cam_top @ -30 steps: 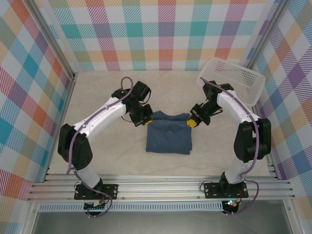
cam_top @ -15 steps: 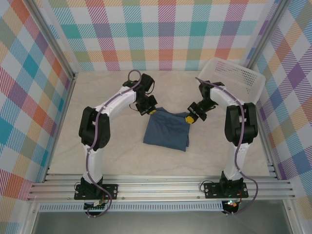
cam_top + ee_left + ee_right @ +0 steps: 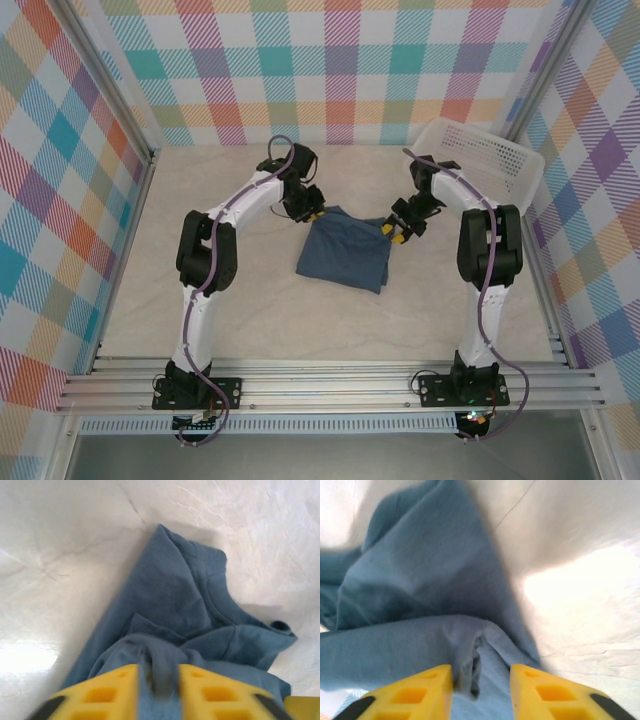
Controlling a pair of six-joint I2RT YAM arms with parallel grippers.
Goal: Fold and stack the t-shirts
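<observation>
The t-shirt [image 3: 345, 255] is lying folded on the table [image 3: 250, 320], left of the basket [image 3: 490, 160] and near it. My right gripper [image 3: 393, 230] is sitting at the shirt corner closest to the basket and my left gripper [image 3: 313, 212] at the far corner away from it. Both are standing with jaws parted, a ridge of cloth lying between them.

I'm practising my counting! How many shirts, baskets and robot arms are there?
Blue t-shirt: 1
White basket: 1
Robot arms, left arm and right arm: 2
Total: 4
</observation>
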